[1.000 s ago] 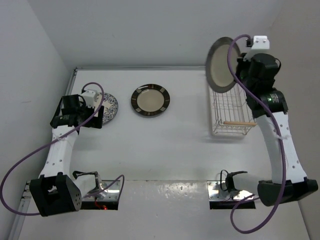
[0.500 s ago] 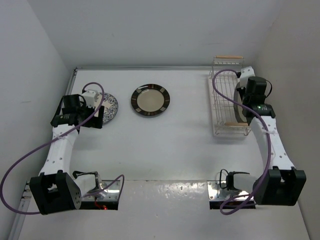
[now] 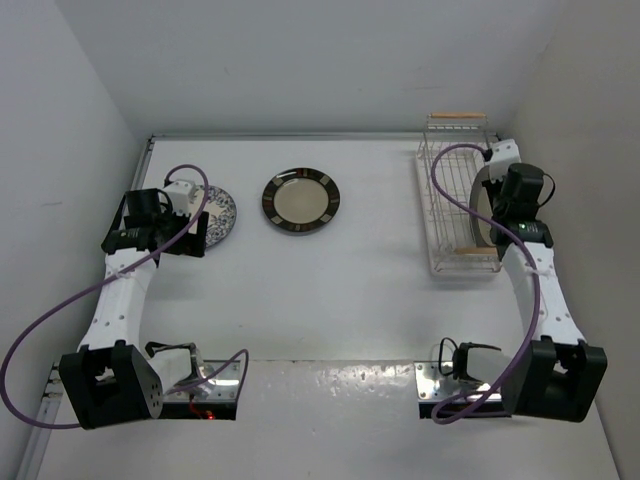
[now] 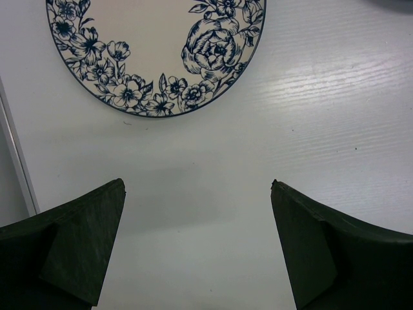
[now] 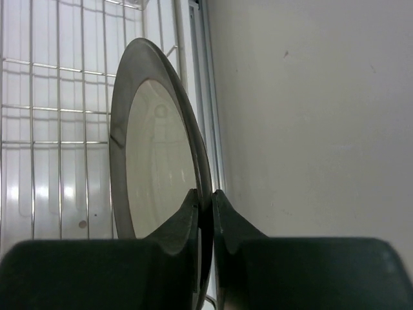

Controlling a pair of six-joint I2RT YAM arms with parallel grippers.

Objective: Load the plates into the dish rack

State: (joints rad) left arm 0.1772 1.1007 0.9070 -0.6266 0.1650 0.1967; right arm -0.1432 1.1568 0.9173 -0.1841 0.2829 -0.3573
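The blue-and-white plate [image 3: 220, 210] lies flat at the left; in the left wrist view the plate [image 4: 161, 51] is just ahead of my open, empty left gripper [image 4: 197, 187], which hovers near it [image 3: 197, 232]. The cream plate with the dark brown striped rim [image 3: 301, 200] lies flat in the middle. My right gripper [image 5: 206, 194] is shut on the rim of the larger grey-rimmed plate [image 5: 155, 161] and holds it on edge inside the dish rack [image 3: 455, 190], along its right side [image 3: 484, 205].
The rack's white wires [image 5: 58, 97] and tray run left of the held plate. The right wall [image 5: 310, 129] is close beside the rack. The left wall and a table rail [image 4: 16, 161] are close to the left gripper.
My right arm has come down from high above the rack, bringing the grey-rimmed plate on edge into the rack. The left arm has not moved.
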